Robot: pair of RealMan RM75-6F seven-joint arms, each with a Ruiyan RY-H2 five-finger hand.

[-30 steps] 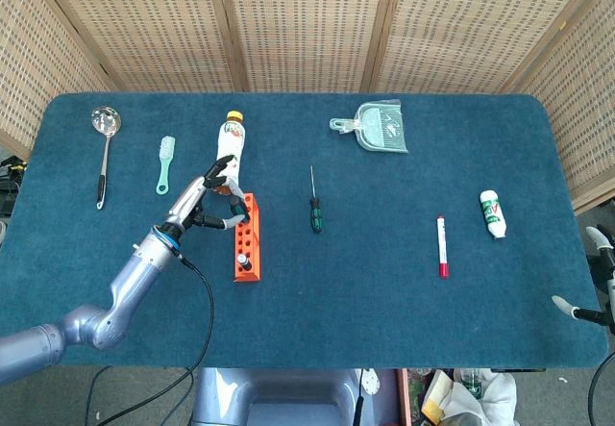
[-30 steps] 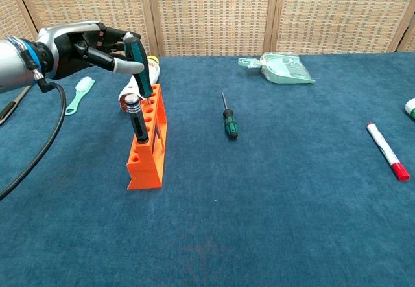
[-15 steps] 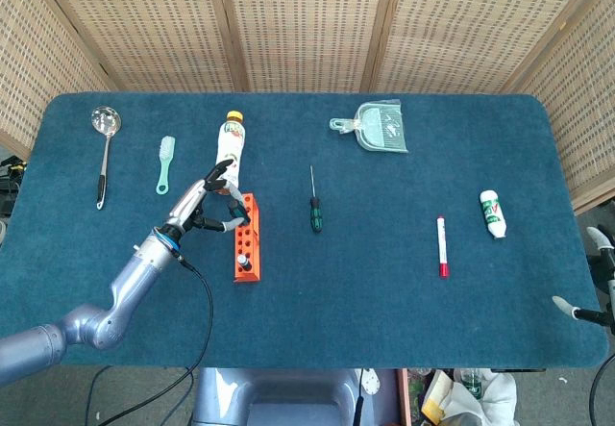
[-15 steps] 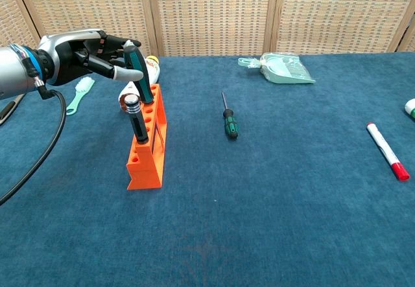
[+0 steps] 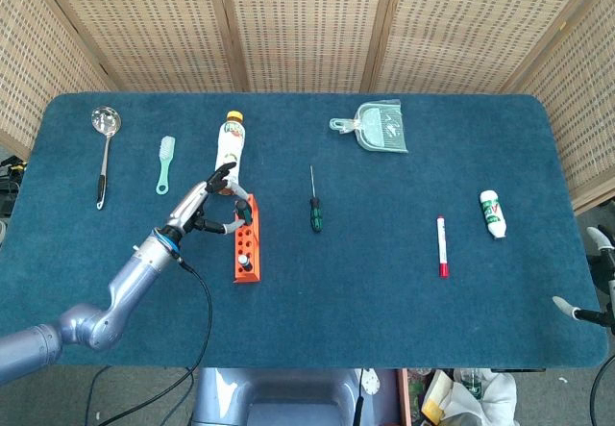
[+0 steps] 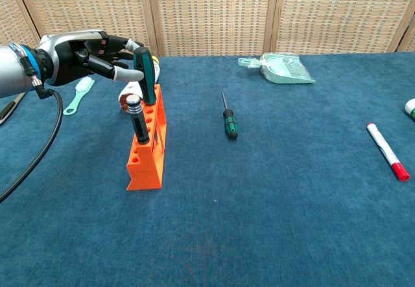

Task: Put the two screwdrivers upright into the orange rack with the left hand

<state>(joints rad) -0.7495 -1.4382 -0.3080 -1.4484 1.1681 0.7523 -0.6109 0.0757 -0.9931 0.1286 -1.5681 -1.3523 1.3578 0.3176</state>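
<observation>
We see our left hand (image 6: 87, 52) letting go of a green-handled screwdriver (image 6: 146, 75), standing upright in the far end of the orange rack (image 6: 148, 146). A black-handled tool (image 6: 136, 118) also stands in that rack. The second screwdriver (image 6: 228, 118) lies flat on the table (image 6: 272, 196), well apart to the right.

Two screwdrivers (image 6: 138, 115) in rack (image 6: 148, 154), third screwdriver (image 6: 229, 123) right of it
</observation>
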